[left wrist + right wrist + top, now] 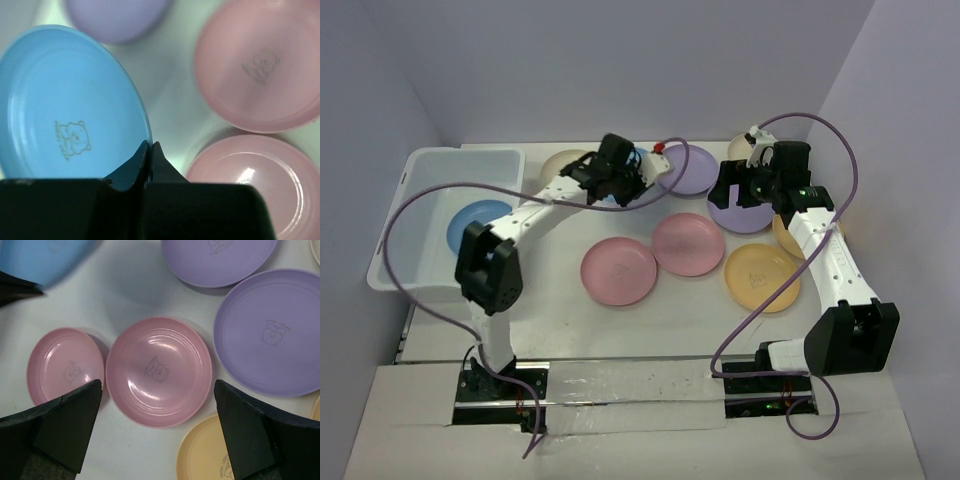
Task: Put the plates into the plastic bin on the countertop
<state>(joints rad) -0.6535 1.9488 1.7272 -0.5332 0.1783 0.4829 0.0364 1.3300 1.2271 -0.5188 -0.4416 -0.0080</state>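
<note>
The bin [470, 151] sits at the left edge of the desk [670, 310], with 1 blue plate [475, 225] lying inside it. To the right of the bin and well apart from it, the left pincer [150, 148] is clamped narrow on the rim of a second blue plate [70, 105], whose bear mark faces the wrist camera. Farther right of the bin, 2 pink plates [159, 371] lie flat on the desk with their rims meeting. The right pincer [157, 385] hangs above the plates on the side farthest from the bin, its fingers spread wide and holding nothing. 2 purple plates [270, 335] and 2 yellow plates [205, 455] lie on that far side too.
</note>
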